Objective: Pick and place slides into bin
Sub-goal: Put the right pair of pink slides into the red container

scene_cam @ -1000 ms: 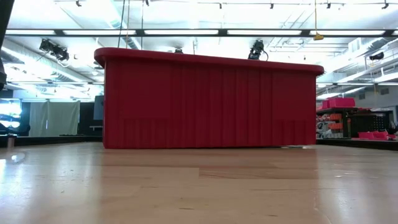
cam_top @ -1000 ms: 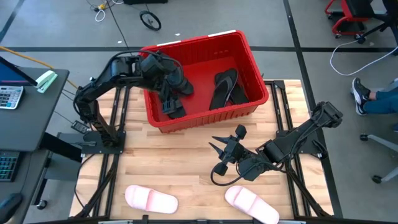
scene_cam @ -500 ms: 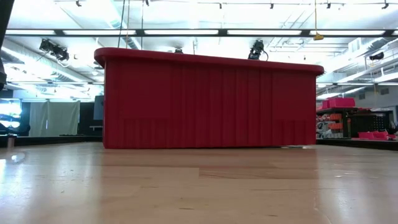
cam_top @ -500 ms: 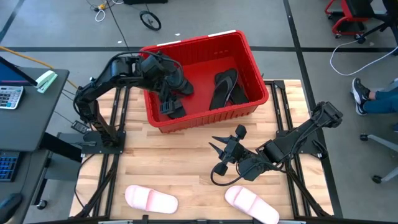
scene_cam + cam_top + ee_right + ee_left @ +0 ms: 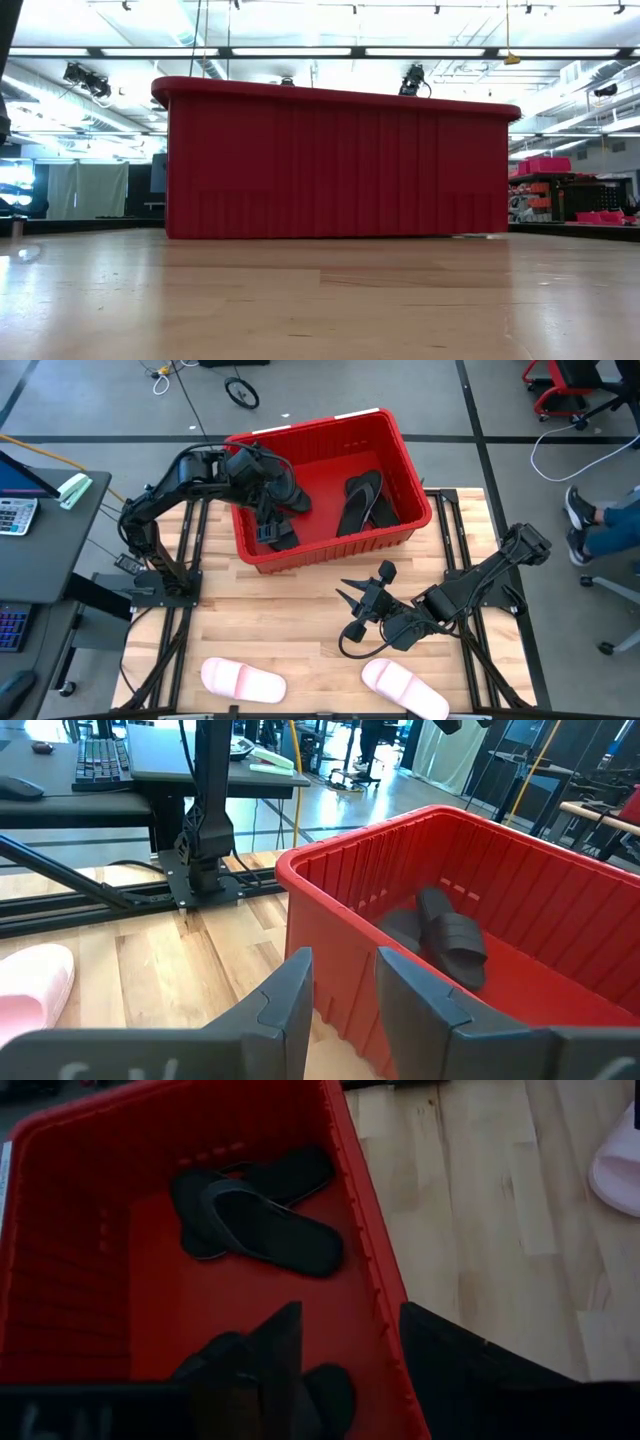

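Left gripper (image 5: 268, 500): hovering inside the large red ribbed plastic bin (image 5: 400, 450) at the tabletop's far edge, jaws part-open, gripping nothing; black sandals (image 5: 275, 525) lying below.
Right gripper (image 5: 362, 596): waiting mid-table, jaws part-open, empty.
Pale pink slides (image 5: 243, 680): sitting at near edge, w/ second (image 5: 404, 688).
Tip: lifting straight up should be clearing the rim.

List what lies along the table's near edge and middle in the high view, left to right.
Left pink slide → right tool → right pink slide.
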`<state>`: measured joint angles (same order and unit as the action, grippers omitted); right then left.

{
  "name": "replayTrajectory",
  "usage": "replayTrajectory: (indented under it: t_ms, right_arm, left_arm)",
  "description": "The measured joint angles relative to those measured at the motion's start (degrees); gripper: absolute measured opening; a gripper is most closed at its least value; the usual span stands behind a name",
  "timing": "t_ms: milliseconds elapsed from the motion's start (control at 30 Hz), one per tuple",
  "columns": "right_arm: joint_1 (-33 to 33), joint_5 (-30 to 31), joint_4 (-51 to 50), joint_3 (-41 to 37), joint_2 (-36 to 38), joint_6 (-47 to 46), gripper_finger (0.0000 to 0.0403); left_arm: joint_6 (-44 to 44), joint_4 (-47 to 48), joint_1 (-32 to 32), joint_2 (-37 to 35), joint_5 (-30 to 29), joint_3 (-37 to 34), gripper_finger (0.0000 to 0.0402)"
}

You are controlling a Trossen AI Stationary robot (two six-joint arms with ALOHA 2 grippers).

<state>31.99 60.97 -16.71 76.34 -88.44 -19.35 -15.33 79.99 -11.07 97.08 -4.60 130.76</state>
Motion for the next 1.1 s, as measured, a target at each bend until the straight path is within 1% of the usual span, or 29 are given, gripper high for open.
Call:
replayTrajectory:
  t_ms: [233, 467, 700, 833, 1100]
  right_arm:
    - [0.0, 0.0, 0.0, 0.0, 0.0, 0.0, 0.0117]
    - [0.0, 0.0, 0.0, 0.0, 0.0, 0.0, 0.0117]
    - [0.0, 0.0, 0.0, 0.0, 0.0, 0.0, 0.0117]
    - [0.0, 0.0, 0.0, 0.0, 0.0, 0.0, 0.0117]
    - [0.0, 0.0, 0.0, 0.0, 0.0, 0.0, 0.0117]
  left_arm:
    - [-0.3, -0.1, 0.0, 0.0, 0.0, 0.0, 0.0178]
    - [-0.3, -0.9, 0.0, 0.0, 0.0, 0.0, 0.0173]
    - [-0.3, -0.9, 0.0, 0.0, 0.0, 0.0, 0.0180]
    - [1.1, -0.9, 0.0, 0.0, 0.0, 0.0, 0.0177]
    - [1.1, -0.9, 0.0, 0.0, 0.0, 0.0, 0.0175]
